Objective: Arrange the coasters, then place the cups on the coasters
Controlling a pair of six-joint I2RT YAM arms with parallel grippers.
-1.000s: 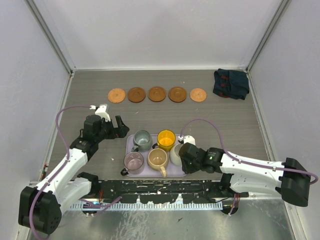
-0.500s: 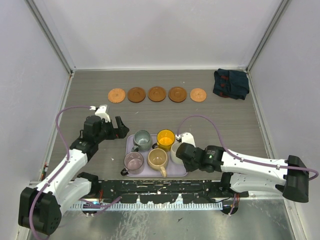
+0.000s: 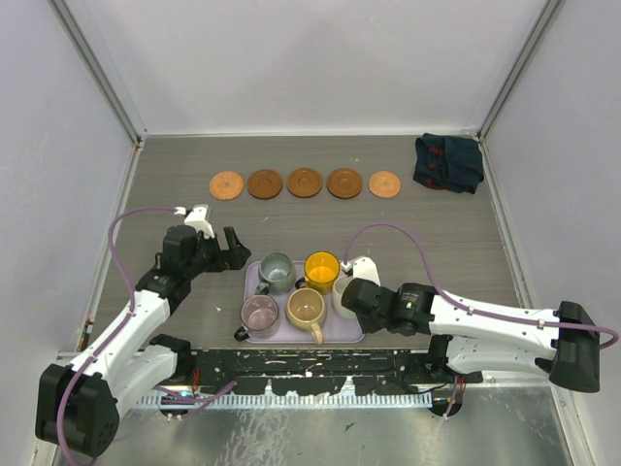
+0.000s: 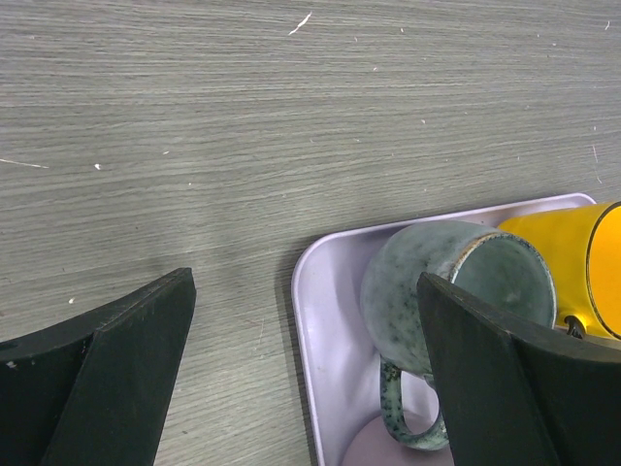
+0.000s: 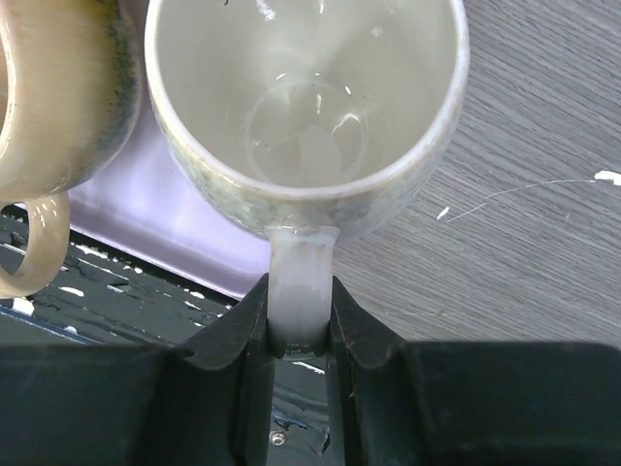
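Several brown coasters (image 3: 305, 183) lie in a row across the far part of the table. A lavender tray (image 3: 250, 282) near the arms holds a grey-green cup (image 3: 276, 270), a yellow cup (image 3: 322, 268), a pinkish-purple cup (image 3: 259, 313) and a tan cup (image 3: 306, 307). The cream white cup (image 5: 301, 97) is at the tray's right edge. My right gripper (image 5: 299, 313) is shut on its handle (image 5: 299, 277). My left gripper (image 4: 306, 374) is open, low over the tray's left rim (image 4: 309, 320). The grey-green cup (image 4: 427, 291) is next to its right finger.
A dark folded cloth (image 3: 448, 162) lies at the back right corner. White walls close the table on three sides. The tan cup (image 5: 58, 107) stands right beside the held white cup. Bare wood-grain table lies between the tray and the coaster row.
My right gripper has risen slightly with the white cup in it. The left arm has stayed where it was.
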